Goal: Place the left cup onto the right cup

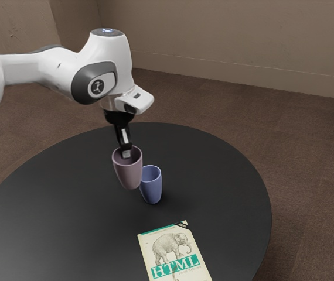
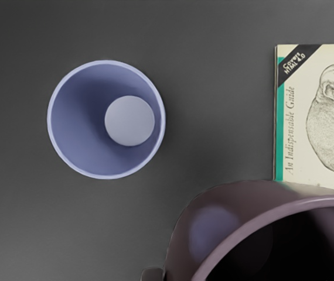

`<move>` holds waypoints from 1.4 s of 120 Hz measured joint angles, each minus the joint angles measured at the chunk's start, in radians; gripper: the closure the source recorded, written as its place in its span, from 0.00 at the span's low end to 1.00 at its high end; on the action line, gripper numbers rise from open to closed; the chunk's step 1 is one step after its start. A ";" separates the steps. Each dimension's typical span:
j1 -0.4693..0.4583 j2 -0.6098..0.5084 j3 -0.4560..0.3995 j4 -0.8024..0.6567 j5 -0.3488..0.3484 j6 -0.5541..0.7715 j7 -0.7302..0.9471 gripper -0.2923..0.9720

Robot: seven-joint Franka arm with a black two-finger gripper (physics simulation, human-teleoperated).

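Round black table [image 1: 225, 175]: bearing the blue cup and the book.
White Franka arm [image 1: 67, 67]: reaching in from the exterior view's left, hand pointing down.
HTML book [image 1: 173, 254]: flat near the table's front edge, elephant cover up.
Mauve cup [image 1: 127, 171]: mouth up, hanging from the claw, just beside the blue cup on the exterior view's left.
Blue cup [image 1: 150, 186]: standing upright on the table.
Claw [image 1: 125, 146]: nearly closed, pinching the mauve cup's rim, one finger inside.

My pincer [image 1: 126, 150] is black; my arm [image 1: 32, 73] white with grey joint caps. At frame centre, the mauve cup [image 1: 127, 171]; just right of it, the periwinkle-blue cup [image 1: 151, 186]. The table [image 1: 50, 205] is matt black. At lower centre, the book [image 1: 174, 253]: cream cover, teal bands and lettering, grey elephant drawing. The floor [image 1: 296, 134] is brown.
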 joint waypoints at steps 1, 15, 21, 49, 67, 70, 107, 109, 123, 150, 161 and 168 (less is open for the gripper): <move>-0.001 0.003 0.001 0.003 0.002 -0.002 0.000 0.85; 0.018 0.039 0.015 0.052 0.024 -0.022 0.003 0.85; 0.030 0.050 0.026 0.067 0.033 -0.028 0.005 0.85; 0.011 0.091 0.039 0.128 0.059 -0.055 0.021 0.85; 0.007 0.107 0.039 0.142 0.070 -0.066 0.028 0.85; 0.007 0.114 0.039 0.151 0.071 -0.067 0.030 0.85; -0.016 0.181 0.038 0.227 0.091 -0.067 0.049 0.85; -0.017 0.184 0.038 0.229 0.092 -0.067 0.050 0.85; -0.020 0.205 0.039 0.240 0.100 -0.053 0.059 0.85; -0.031 0.245 0.038 0.260 0.129 0.008 0.082 0.85; -0.040 0.263 0.038 0.273 0.135 0.032 0.092 0.85; -0.041 0.269 0.038 0.275 0.137 0.044 0.098 0.85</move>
